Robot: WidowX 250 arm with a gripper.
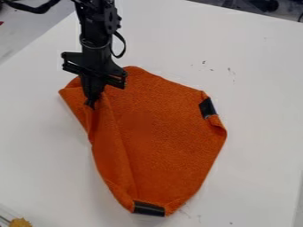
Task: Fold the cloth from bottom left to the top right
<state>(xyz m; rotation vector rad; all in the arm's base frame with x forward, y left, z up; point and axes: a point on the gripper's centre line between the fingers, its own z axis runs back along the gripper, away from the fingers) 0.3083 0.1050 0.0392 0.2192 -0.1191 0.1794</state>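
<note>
Orange fabric front and centre here: the cloth [168,133] is lying on a white table [260,133], around the middle and a bit left. Its outline is kinda lopsided, with a rounded top and a narrower bottom end. There's a black patch [207,107] on its right edge and another dark strip [148,208] along the bottom edge. A long fold runs down the left side, and the fabric is bunched up near the upper left.

That's where the gripper [91,103] is, pointing down with its jaws closed on a pinch of the cloth. The black arm [95,31] comes in from the top edge, left of centre, with a cable [122,44] looping out beside it.

Further out, a few small dark marks [230,71] dot the tabletop, up and right of the fabric. Bottom left corner has a fuzzy yellowish thing [21,222], cut off by the edge, next to some thin pale lines. Might be part of a container, honestly can't tell. Some dark stuff [260,5] sits past the table's far edge, top right.
</note>
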